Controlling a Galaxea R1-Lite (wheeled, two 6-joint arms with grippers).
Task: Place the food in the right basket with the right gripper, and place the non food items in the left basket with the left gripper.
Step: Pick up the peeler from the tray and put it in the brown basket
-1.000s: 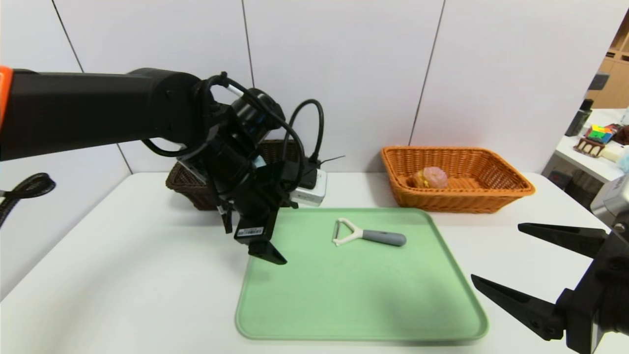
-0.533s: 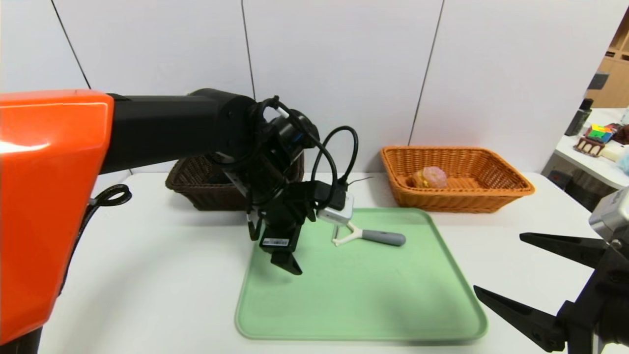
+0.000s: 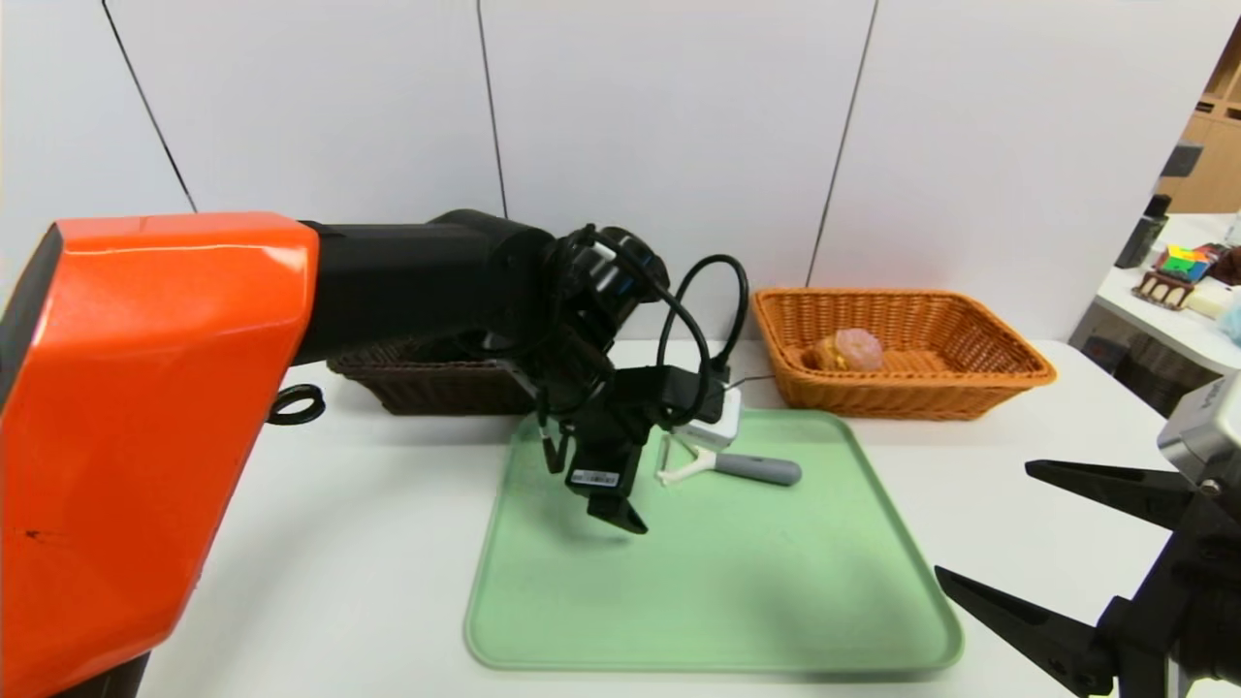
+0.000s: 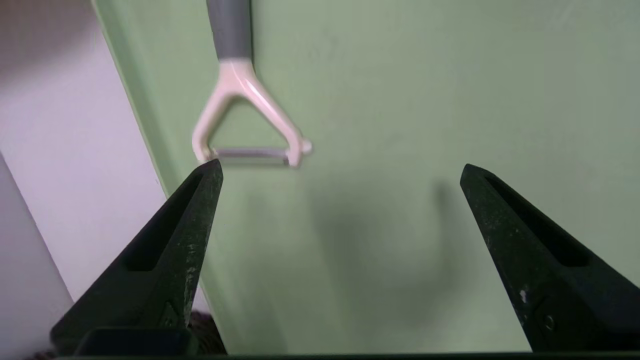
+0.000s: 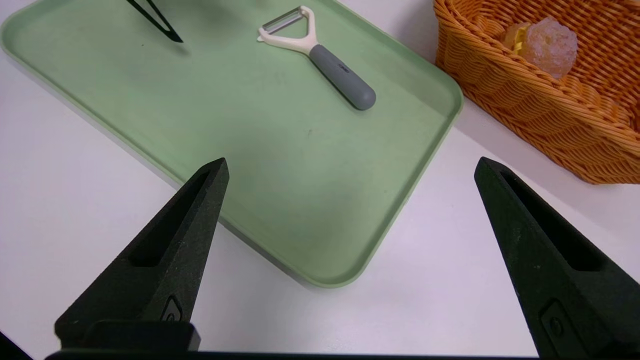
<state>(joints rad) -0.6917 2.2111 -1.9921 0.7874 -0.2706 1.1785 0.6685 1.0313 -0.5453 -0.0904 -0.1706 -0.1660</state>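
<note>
So a white Y-head peeler (chunky grey handle, metal blade strip across the fork) is seen lying flat on the green tray. Above the tray, the left gripper is spread wide, with nothing held. The right gripper, parked near the tray's right edge, is wide and empty too.

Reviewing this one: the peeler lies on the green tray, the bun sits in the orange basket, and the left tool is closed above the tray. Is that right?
Not quite: the left tool is open, its jaws wide apart with nothing between them, as the left wrist view shows. The rest of your statement stands.
</note>
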